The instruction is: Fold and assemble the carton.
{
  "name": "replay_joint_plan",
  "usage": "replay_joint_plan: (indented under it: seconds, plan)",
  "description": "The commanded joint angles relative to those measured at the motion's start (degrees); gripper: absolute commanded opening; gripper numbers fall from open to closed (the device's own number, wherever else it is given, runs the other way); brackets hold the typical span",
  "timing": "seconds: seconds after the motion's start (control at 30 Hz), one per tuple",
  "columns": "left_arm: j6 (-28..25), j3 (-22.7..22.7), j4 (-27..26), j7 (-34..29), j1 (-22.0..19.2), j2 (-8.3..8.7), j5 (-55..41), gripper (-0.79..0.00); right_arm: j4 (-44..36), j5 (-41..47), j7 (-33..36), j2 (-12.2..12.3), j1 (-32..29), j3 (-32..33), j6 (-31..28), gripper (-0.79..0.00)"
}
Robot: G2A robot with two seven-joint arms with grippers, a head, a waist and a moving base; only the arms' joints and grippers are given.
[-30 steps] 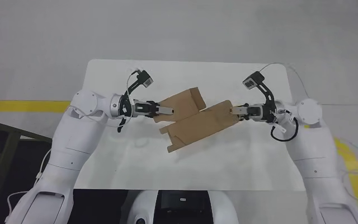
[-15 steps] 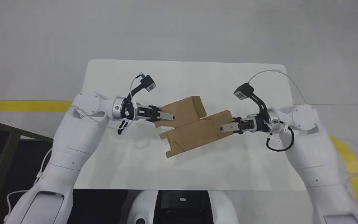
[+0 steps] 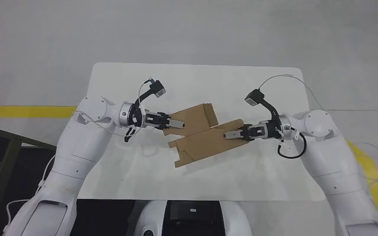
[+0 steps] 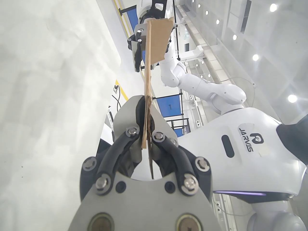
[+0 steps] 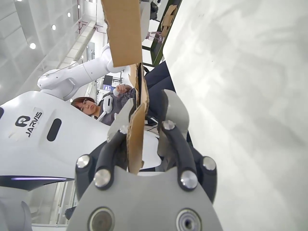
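Flat brown carton (image 3: 201, 141) hangs well above the table (image 3: 118, 76), over its mid area, long axis slanting toward the table's front-left. L gripper (image 3: 177, 124) is at the carton end nearer the table's left side, fingers clamped tight on the card edge. R gripper (image 3: 227, 135) is at the end toward the table's right side, fingers spread, card edge between them, one finger clear of it.

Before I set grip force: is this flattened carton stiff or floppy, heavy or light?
Likely stiff: the flattened carton runs straight between left gripper and right gripper, no visible sag. Probably light: the left gripper's edge pinch apparently carries it. Layers may splay; they part near the right gripper.
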Motion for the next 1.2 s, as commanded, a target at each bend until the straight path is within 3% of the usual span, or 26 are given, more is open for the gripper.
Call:
replay_joint_plan:
  seconds: [0.0, 0.13, 0.17, 0.2, 0.57, 1.17]
  plan:
    - [0.05, 0.08, 0.1, 0.12, -0.03, 0.04, 0.07, -0.785, 0.09, 0.39, -0.22, 0.27, 0.15, -0.33, -0.22, -0.785]
    - [0.21, 0.19, 0.32, 0.5, -0.04, 0.1, -0.14, -0.785, 0.26, 0.99, -0.63, 0.78, 0.35, -1.02, -0.63, -0.785]
    - [0.19, 0.22, 0.33, 0.56, -0.04, 0.11, -0.29, -0.511, 0.38, 1.22, -0.8, 0.89, 0.37, -1.15, -0.8, -0.785]
    - [0.12, 0.21, 0.38, 0.63, -0.06, 0.12, -0.4, 0.0, 0.65, 1.41, -0.99, 1.0, 0.38, -1.25, -0.99, -0.785]
    - [0.49, -1.49, 1.67, 5.18, 0.69, 0.37, -2.93, 0.0, 4.93, 1.63, -5.48, 1.34, 0.84, -1.43, -4.72, -0.785]
    - [0.47, -3.08, 1.06, 3.15, 1.82, 0.91, -6.59, 0.0, 2.38, -6.81, -13.92, 1.36, -0.68, -2.48, -2.03, -0.785]
